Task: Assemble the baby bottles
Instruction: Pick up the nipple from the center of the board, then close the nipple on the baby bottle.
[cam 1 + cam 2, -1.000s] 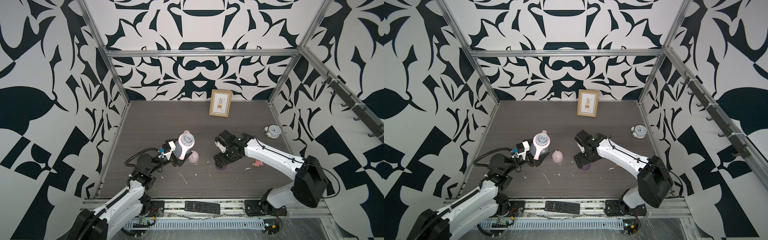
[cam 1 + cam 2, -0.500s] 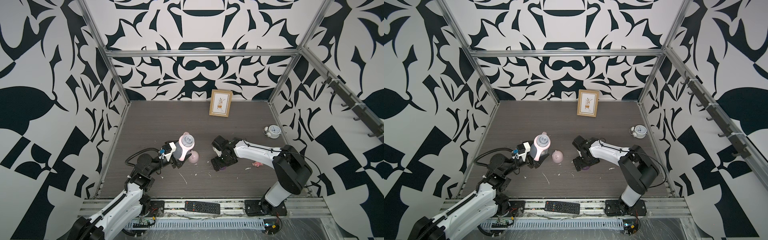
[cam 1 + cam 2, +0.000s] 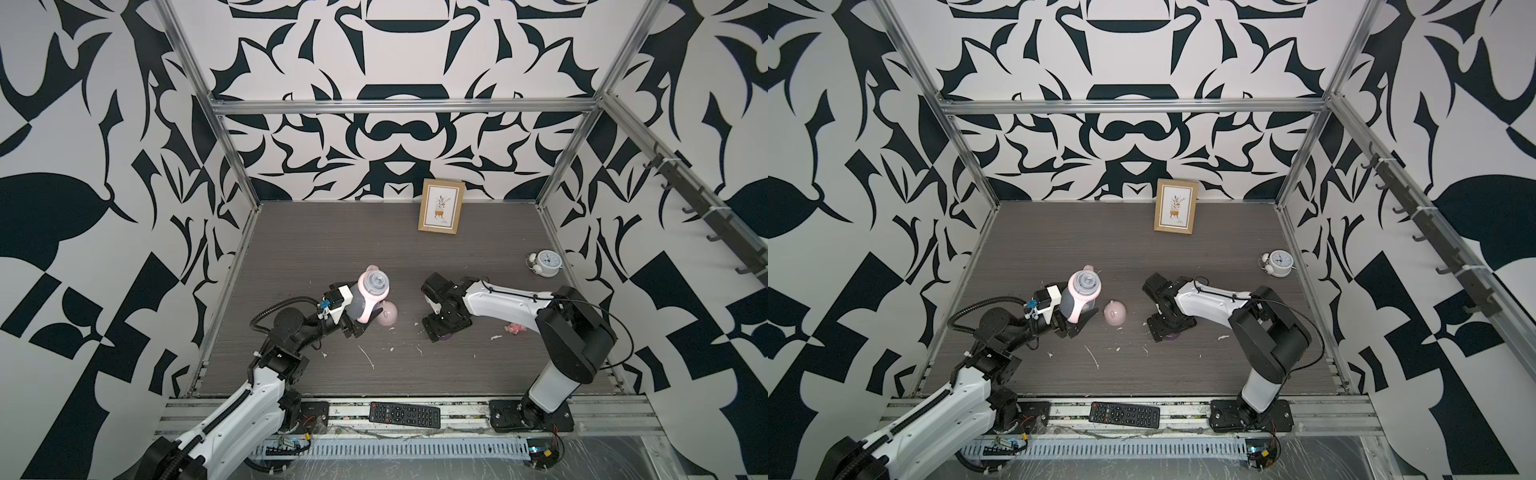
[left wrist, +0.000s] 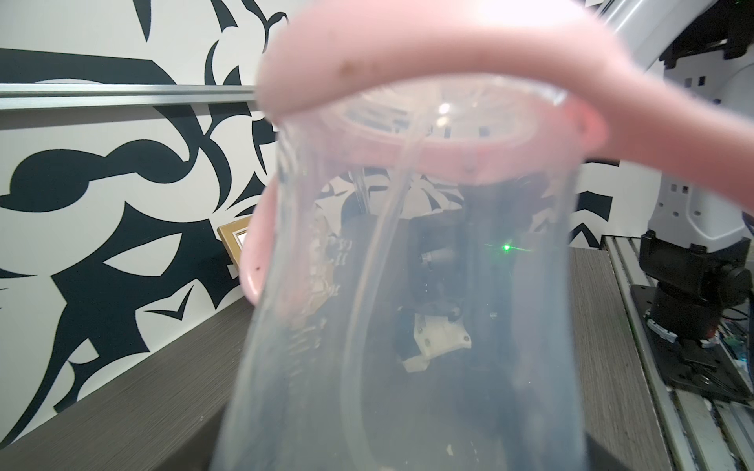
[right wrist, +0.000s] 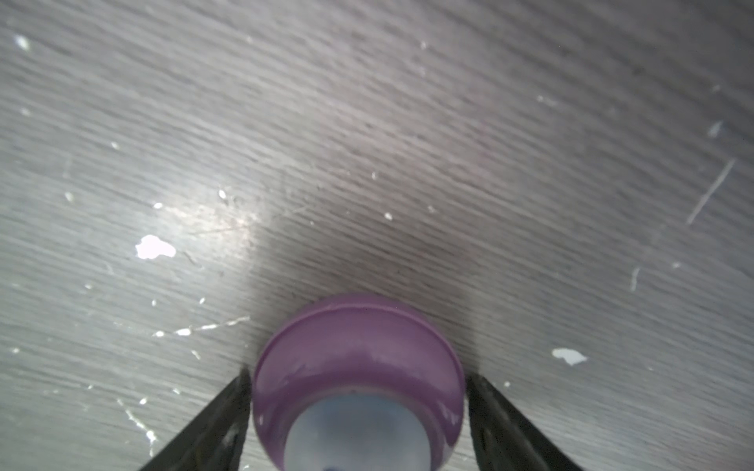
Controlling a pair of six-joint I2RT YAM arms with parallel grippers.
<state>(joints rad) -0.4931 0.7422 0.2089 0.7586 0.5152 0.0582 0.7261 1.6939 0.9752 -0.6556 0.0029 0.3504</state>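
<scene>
Low at centre-right of table [image 3: 415, 257]: right gripper [image 3: 445, 332] astride purple nipple collar [image 5: 355, 346], fingers [image 5: 220, 420] hugging both sides, firm clamp not confirmable. Leftward: left gripper [image 3: 353, 321] clamped on bottle [image 3: 362, 306], pink handle ring [image 3: 376, 284] at neck, straw [image 4: 387, 228] inside; pink domed cap [image 3: 388, 315] just beside. Risks, judged: off-centre pinch squirting rounded collar sideways; skewed carry cross-threading on neck.

No readable text, clock dial [image 3: 547, 262] and framed print [image 3: 441, 206] too blurred
</scene>
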